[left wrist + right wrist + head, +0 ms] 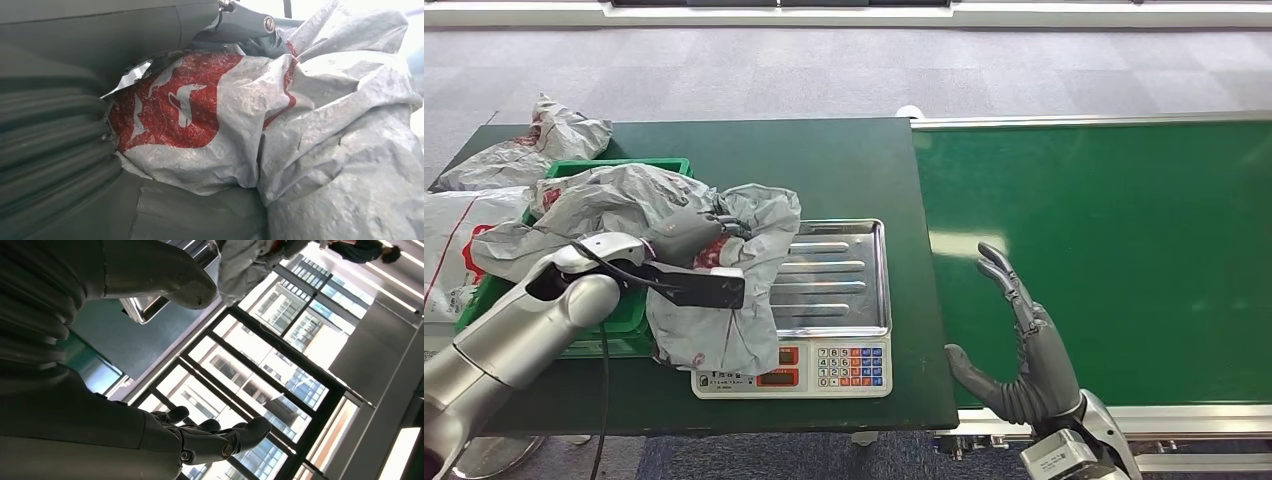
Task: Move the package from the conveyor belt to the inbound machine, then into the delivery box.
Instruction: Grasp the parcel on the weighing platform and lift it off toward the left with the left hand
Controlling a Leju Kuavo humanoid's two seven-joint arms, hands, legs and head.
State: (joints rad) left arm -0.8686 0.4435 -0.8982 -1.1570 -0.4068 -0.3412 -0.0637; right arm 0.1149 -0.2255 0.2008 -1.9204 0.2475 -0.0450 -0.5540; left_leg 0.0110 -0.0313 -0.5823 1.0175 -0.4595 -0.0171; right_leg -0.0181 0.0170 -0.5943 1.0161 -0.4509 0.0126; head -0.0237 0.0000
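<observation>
At the far left of the dark table (844, 160), grey bags (519, 150) lie beside and behind the green box (619, 167), which is already heaped with them. The left hand (686, 243) grips the package (724, 290), a crumpled grey bag with a red print, its fingers buried in the folds; the left wrist view shows the plastic (280, 125) bunched tight against the palm. The package hangs between the box and the scale (834, 300), its lower part draped over the scale's left side and partly hiding the display. It looks to be at the step from scale to box.

Several things could go wrong from here. The slack bag may drag across the tray or catch on its rim as the arm swings left, shifting the scale. The grip holds only loose plastic, so the contents could slide and pull the bag free. The box is not full, but a package set on the heap may roll off onto the table.

To the right, the belt (1104, 250) lies bare and green. The right hand (1024, 350) holds nothing, fingers spread, poised over the belt's near left edge, just beside the table. Left there, it should stay out of trouble.
</observation>
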